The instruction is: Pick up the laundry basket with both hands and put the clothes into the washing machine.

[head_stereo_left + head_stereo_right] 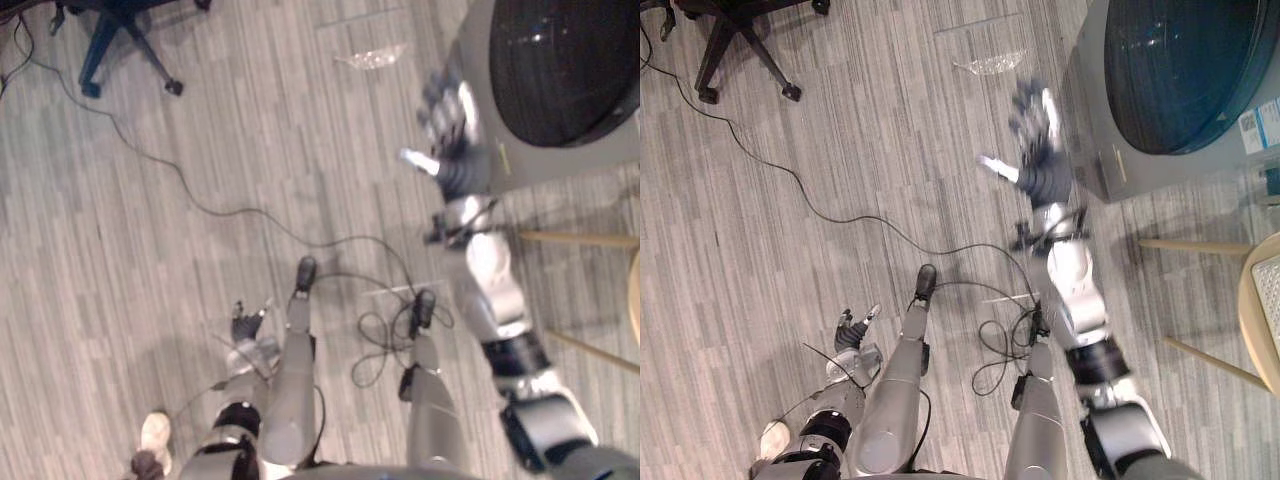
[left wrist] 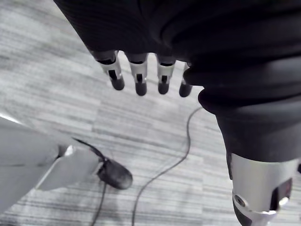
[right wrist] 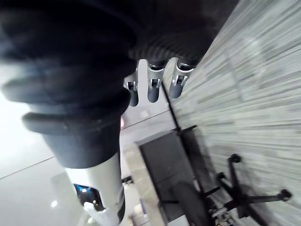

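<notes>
My left hand hangs low, released, while my right hand, spread and empty, is raised just beside the grey washing machine with dark round door, risking a knock.

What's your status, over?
Left hand open, low, empty. Right hand open, empty, raised beside washing machine. Office chair well off to the left.

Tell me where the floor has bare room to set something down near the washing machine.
Widest bare floor lies on the left, between the office chair and the left hand. A smaller patch sits between the chair and the clear plastic scrap. Crowded: beside the washing machine, with the right hand raised there and wooden furniture legs close by.
</notes>
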Available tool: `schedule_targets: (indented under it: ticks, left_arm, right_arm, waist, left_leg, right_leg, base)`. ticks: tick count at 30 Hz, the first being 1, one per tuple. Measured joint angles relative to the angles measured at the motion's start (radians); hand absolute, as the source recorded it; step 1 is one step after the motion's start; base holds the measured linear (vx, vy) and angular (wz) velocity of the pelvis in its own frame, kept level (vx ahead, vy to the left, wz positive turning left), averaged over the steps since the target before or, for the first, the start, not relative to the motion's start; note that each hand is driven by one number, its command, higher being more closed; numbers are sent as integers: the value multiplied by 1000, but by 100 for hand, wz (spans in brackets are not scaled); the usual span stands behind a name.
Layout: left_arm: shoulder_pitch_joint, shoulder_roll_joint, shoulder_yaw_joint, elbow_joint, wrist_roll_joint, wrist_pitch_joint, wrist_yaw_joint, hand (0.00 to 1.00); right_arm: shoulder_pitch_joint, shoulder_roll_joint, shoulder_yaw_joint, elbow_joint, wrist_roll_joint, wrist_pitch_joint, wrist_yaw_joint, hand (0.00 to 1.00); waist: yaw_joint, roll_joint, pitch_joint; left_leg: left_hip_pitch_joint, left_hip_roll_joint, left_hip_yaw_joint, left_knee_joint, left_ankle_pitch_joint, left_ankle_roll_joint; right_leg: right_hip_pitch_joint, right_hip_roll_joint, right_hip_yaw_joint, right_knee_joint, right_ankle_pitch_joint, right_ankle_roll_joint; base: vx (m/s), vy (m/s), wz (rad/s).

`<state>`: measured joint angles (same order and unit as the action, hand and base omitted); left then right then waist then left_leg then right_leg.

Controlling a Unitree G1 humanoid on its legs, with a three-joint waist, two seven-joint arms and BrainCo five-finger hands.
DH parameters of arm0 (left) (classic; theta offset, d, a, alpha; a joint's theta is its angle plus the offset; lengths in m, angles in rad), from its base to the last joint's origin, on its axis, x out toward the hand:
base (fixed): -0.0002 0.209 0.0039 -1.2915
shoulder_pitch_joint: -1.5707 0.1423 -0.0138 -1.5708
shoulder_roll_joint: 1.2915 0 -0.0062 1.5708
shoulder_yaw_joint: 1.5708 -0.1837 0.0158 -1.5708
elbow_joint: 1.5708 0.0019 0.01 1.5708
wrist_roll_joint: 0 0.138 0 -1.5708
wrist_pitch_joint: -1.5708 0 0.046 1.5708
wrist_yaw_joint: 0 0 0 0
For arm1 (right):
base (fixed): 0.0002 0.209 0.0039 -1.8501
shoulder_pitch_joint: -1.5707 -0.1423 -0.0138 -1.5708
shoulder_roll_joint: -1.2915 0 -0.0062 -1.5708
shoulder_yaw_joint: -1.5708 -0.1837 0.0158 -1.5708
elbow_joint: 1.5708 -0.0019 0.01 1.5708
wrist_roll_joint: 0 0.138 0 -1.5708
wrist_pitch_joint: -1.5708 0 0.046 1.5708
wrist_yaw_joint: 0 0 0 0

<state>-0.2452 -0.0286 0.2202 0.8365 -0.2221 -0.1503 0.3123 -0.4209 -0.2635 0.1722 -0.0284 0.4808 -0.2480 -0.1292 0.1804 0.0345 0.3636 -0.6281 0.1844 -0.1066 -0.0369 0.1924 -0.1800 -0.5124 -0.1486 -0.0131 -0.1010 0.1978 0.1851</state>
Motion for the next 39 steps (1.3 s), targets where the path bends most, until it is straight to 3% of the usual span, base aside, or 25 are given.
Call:
schedule_targets:
  ticks: [6,10,13,16,18,24,25,33,39]
  left_arm:
    - [-1,46,25,34,21,9,20,0]
    - [0,41,23,38,28,14,22,0]
    - [0,44,23,33,36,12,23,0]
    - [5,53,23,29,36,9,25,0]
    - [21,63,23,12,36,8,28,0]
    - [51,74,25,-4,36,1,30,0]
    - [53,74,23,-5,33,-10,30,0]
    - [51,81,3,-52,-4,-14,20,0]
    - [47,86,-31,-105,-16,-31,17,0]
  right_arm:
    - [78,76,-7,0,-3,-6,19,0]
    - [37,79,-47,11,-14,-11,16,0]
    - [-77,60,-174,81,-42,-16,-26,0]
    - [-201,-3,-291,179,-63,-21,-90,0]
    - [-324,-101,-335,295,-91,-21,-135,0]
    - [-561,-330,-347,590,-156,0,-204,0]
    - [-615,-382,-361,676,-174,22,-212,0]
    - [-651,-492,-368,771,-175,75,-206,0]
    - [-728,-542,-323,821,-174,98,-192,0]
  waist:
    - [-40,-60,3]
    - [-57,-75,3]
    - [-59,-78,2]
    - [-60,-80,3]
    - [-60,-84,6]
    - [-54,-90,11]
    - [-51,-90,15]
    - [-42,-89,76]
    - [-32,-89,77]
  left_leg:
    - [39,-12,18,-30,11,11]
    - [48,-12,24,-38,12,11]
    - [62,-14,27,-55,22,16]
    - [67,-15,25,-55,23,18]
    - [67,-15,24,-55,23,19]
    - [67,-16,20,-56,26,22]
    - [67,-15,16,-56,26,22]
    - [62,-6,19,-58,24,21]
    - [12,8,17,-58,25,20]
  right_leg:
    - [7,-11,23,0,-10,13]
    - [9,-10,26,0,-11,14]
    - [13,-11,32,1,-12,14]
    - [20,-11,32,1,-14,18]
    - [19,-11,33,1,-15,19]
    - [20,-10,33,1,-16,20]
    - [22,-10,32,1,-15,20]
    - [19,-2,20,1,-16,20]
    - [-18,8,-12,1,-15,21]
  base:
    - [14,38,-9]
    - [6,8,-4]
    - [0,0,0]
    - [10,16,3]
    - [0,0,0]
    - [3,4,1]
    - [11,19,5]
    - [1,7,0]
    - [1,6,0]
